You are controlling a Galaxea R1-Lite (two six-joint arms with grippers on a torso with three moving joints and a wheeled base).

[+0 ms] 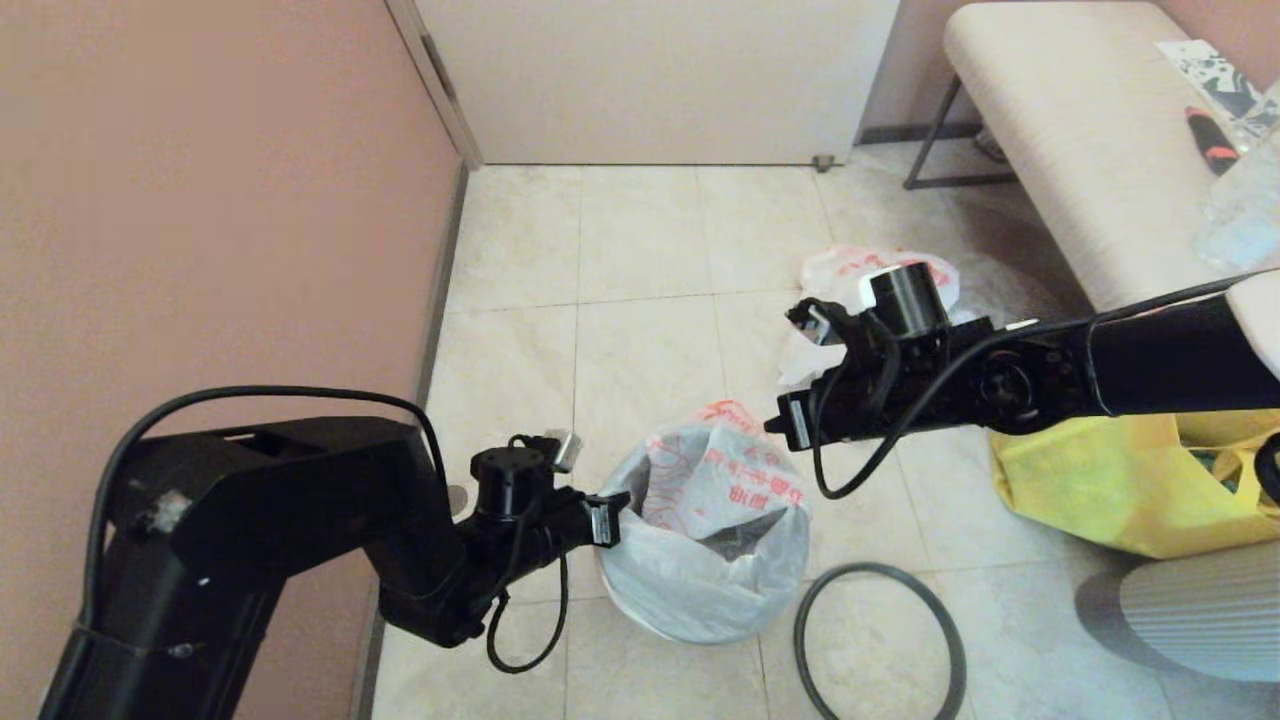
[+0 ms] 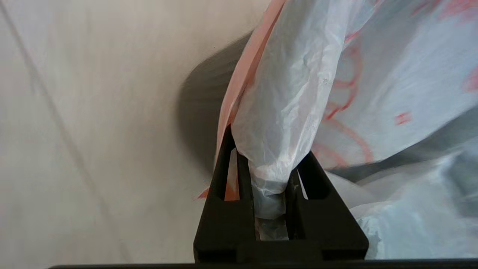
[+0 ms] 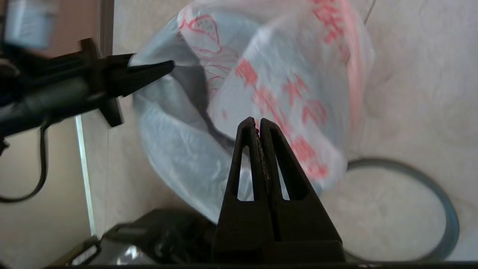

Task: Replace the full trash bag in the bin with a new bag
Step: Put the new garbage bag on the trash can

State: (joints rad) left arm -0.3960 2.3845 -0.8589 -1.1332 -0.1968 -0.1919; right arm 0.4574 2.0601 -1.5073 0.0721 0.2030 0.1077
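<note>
The new bag (image 1: 700, 585), thin white plastic with red-orange print, is draped over the bin and spread open. The bin is almost wholly hidden under it; only a dark strip of its inside (image 1: 738, 537) shows. My left gripper (image 1: 612, 520) (image 2: 267, 149) is at the bag's left rim, shut on a bunched fold of the new bag (image 2: 298, 93). My right gripper (image 1: 780, 425) (image 3: 257, 121) hovers above the bag's raised right edge (image 3: 283, 74), shut, with nothing clearly in it. The dark-grey hoop (image 1: 870, 568) (image 3: 396, 164) lies flat on the tiles right of the bin. The full trash bag (image 1: 850, 265) sits behind my right arm.
A pink wall (image 1: 200, 200) runs close along the left. A yellow tote (image 1: 1100, 480) stands on the floor at the right, under my right arm. A cushioned bench (image 1: 1080, 150) with loose items is at the back right. A closed door (image 1: 660, 80) is straight ahead.
</note>
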